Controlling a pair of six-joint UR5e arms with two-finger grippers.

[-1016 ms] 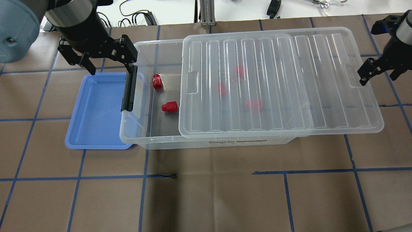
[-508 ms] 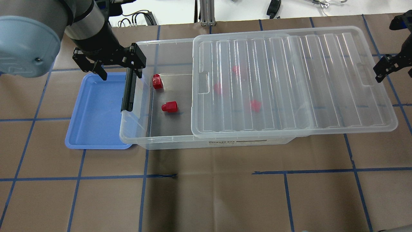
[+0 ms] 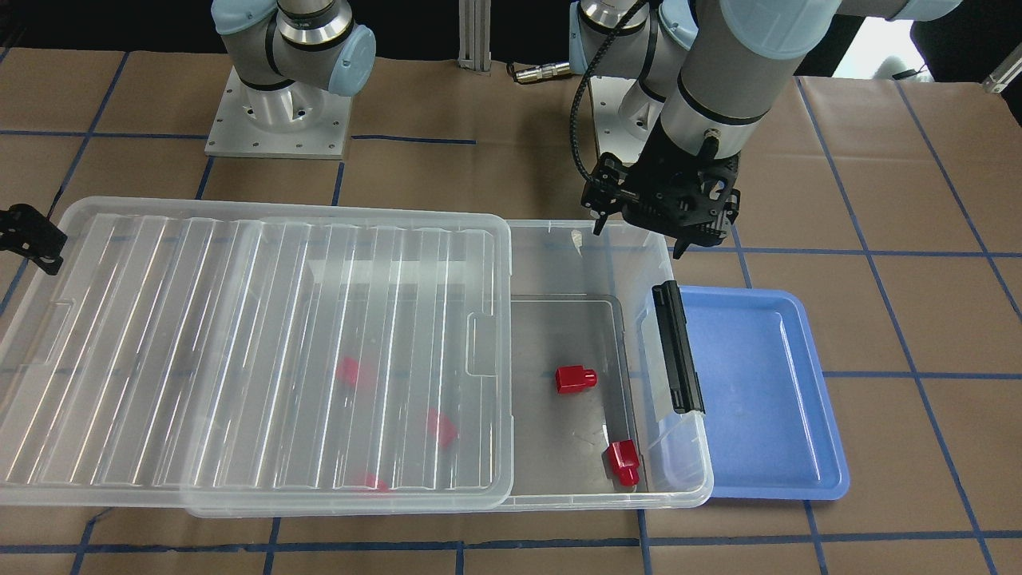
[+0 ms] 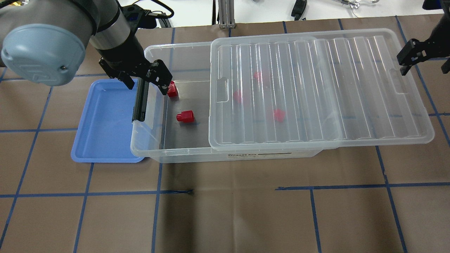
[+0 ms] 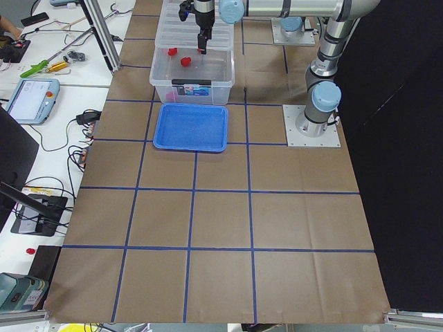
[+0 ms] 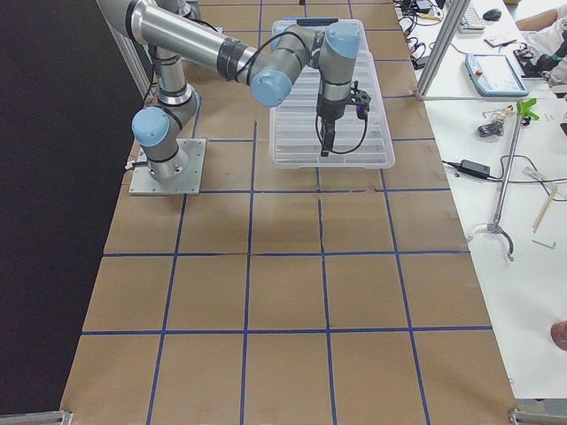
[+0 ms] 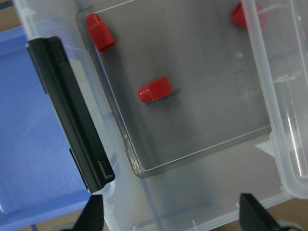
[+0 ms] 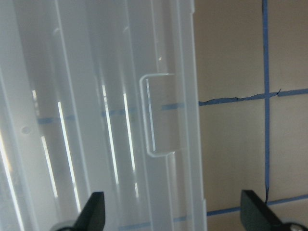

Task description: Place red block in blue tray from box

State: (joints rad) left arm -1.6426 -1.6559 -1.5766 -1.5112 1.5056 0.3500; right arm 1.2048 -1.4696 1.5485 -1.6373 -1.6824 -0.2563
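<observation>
- The left claw [image 4: 146,83] has swung off the blue tray [image 4: 102,119] and now hangs over the open end of the box [image 4: 154,147], toward the desk's left edge, with its fingers apart and empty
- The lid [image 4: 316,88] slid right a moment ago and has since stayed put; the right claw [image 8: 174,219], also spread and empty, has backed off toward the far right corner
- One red block [image 4: 171,89] lies uncovered on the box floor by the far wall, a second block [image 4: 185,116] lies nearer, and three more sit under the lid
- No block is in the tray yet, so the pick looks next, likely the far one
</observation>
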